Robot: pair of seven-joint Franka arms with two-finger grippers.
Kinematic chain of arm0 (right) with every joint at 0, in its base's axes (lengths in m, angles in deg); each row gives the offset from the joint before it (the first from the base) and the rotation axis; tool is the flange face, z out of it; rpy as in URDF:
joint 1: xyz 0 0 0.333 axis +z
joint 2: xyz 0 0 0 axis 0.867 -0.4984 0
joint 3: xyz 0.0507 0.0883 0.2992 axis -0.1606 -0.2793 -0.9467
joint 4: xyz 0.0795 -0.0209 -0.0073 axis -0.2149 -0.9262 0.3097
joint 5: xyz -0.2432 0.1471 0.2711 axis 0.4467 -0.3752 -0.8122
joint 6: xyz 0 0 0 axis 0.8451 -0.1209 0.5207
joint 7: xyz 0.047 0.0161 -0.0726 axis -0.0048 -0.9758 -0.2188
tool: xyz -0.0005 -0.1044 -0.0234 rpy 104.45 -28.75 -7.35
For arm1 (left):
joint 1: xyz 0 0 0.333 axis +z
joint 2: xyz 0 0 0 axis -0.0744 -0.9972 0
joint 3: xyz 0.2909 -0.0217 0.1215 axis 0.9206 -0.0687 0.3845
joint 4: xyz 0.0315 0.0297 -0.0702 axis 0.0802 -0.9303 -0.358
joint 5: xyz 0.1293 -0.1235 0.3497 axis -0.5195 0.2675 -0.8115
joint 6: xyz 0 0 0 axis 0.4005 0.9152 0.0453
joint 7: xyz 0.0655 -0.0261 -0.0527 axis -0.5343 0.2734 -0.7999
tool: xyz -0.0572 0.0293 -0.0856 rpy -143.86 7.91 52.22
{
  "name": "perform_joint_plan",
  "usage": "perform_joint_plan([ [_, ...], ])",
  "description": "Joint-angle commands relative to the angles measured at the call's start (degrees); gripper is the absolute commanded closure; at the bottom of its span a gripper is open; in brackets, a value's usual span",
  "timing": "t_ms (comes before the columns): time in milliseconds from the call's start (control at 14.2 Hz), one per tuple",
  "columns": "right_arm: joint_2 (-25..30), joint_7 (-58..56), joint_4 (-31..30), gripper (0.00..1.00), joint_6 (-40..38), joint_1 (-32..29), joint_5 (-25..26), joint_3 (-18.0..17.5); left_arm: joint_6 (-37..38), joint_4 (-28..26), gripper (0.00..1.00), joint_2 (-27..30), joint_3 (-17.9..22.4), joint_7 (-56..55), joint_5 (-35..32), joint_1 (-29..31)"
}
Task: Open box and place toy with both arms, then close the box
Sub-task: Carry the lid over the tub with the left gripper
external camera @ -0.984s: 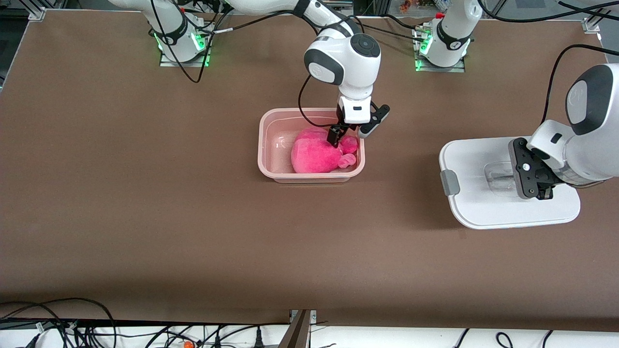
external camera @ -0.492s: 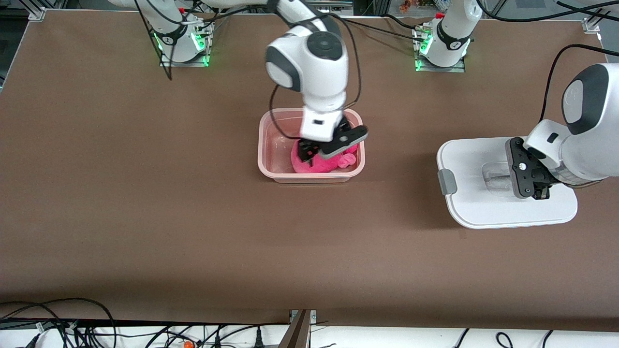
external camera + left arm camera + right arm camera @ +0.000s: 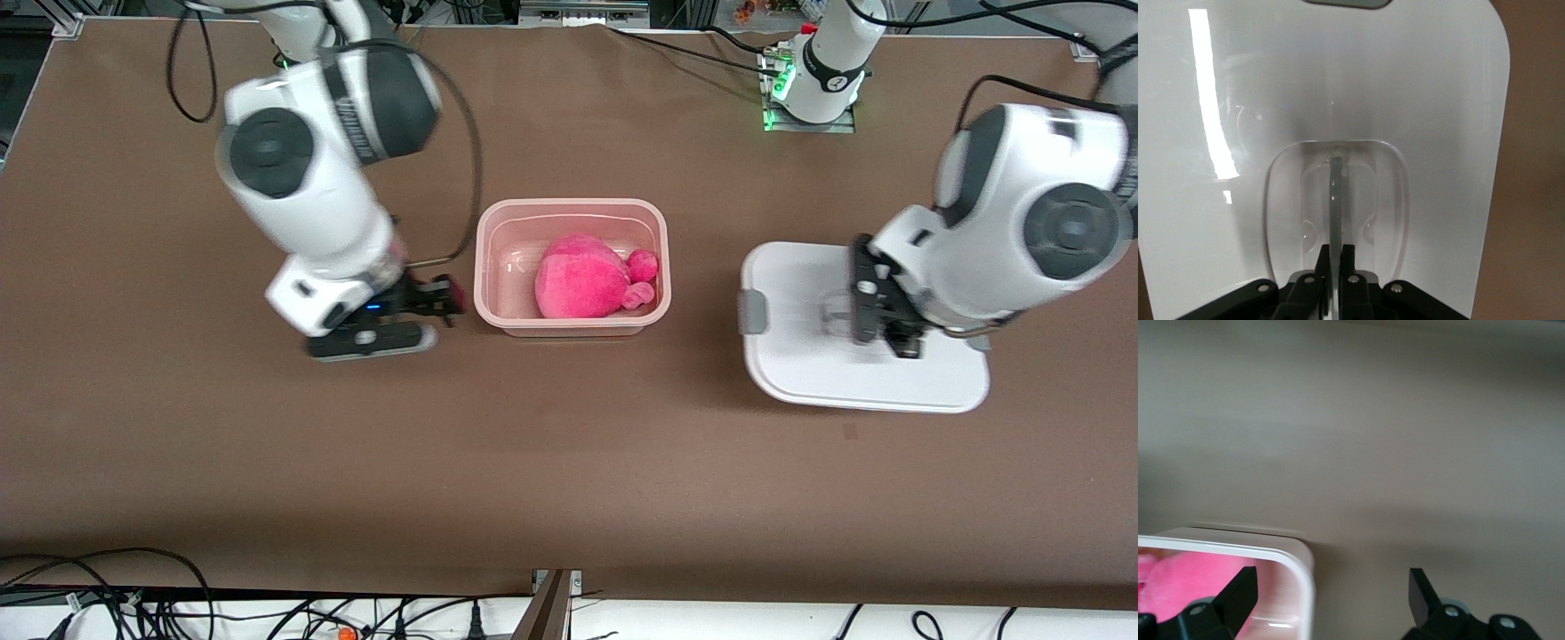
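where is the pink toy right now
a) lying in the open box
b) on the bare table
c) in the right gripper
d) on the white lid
a: the toy lies inside the lidless box, while the right gripper is beside the box with open, empty jaws.

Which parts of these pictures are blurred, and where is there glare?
Front view: both arms and the lid are motion-blurred; the box and toy stay sharp. Left wrist view: a bright streak of glare on the lid. Right wrist view: soft throughout.
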Motion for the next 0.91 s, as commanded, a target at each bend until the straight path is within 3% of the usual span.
perform_joint_plan([
  [0, 9.8, -1.9, -10.4, 0.0, -3.7, 1.1, -1.5, 4.3, 0.3, 0.8, 1.0, -1.3, 0.7, -8.1, 2.1, -7.5],
  [422, 22.1, -5.1, -22.1, 0.0, -7.0, 1.2, -0.4, 11.5, -2.1, 2.1, 1.0, -5.9, 0.1, -28.5, 6.3, -20.8],
  [843, 24.7, -5.6, -25.1, 0.0, -7.0, 1.2, 3.2, 12.0, -8.5, 2.2, 1.0, -9.4, 0.1, -39.1, 6.4, -28.7],
])
